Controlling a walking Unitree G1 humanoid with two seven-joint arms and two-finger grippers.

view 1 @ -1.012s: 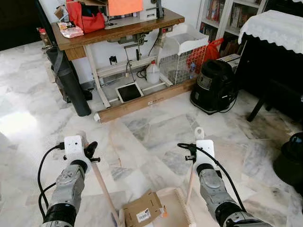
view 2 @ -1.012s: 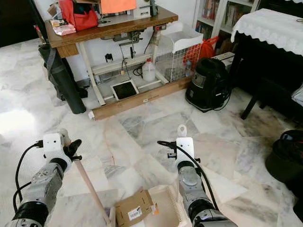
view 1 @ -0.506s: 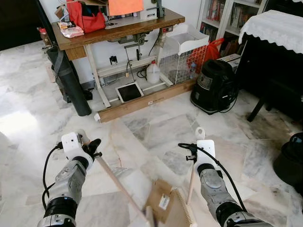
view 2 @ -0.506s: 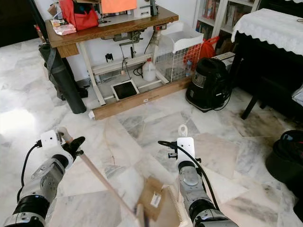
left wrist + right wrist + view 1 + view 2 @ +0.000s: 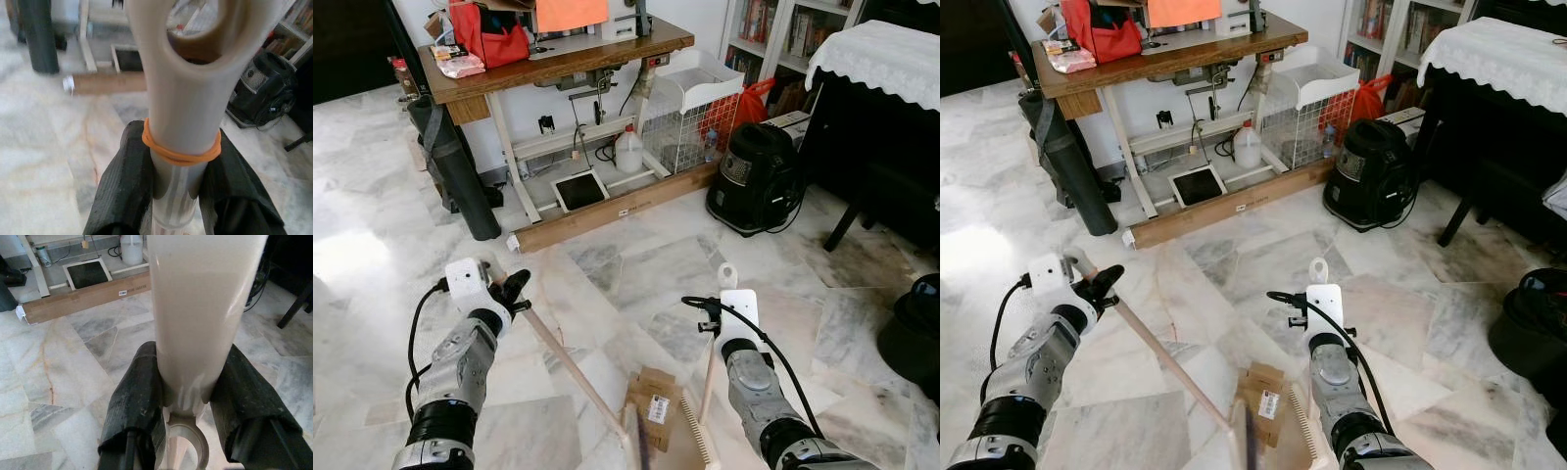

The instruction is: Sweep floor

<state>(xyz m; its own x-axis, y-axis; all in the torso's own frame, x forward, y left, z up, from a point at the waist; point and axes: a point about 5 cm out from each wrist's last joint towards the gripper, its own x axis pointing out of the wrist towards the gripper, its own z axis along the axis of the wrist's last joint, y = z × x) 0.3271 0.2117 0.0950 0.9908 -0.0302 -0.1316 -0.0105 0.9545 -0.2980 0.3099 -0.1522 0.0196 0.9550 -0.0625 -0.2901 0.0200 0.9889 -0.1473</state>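
Fingers (image 5: 122,186) of the left end effector (image 5: 509,291) clamp the broom (image 5: 570,371) handle just below an orange rubber band (image 5: 180,154); the handle slants down to the brush at the floor. Beside it, the right end effector (image 5: 1315,315) grips the dustpan (image 5: 703,443) handle upright, the comb-edged pan resting on the marble floor (image 5: 636,264). A small cardboard box (image 5: 652,406) lies between brush and pan, touching both. Farther off stand a wooden desk (image 5: 558,59), a wire cage (image 5: 690,117) and a black vacuum (image 5: 759,176).
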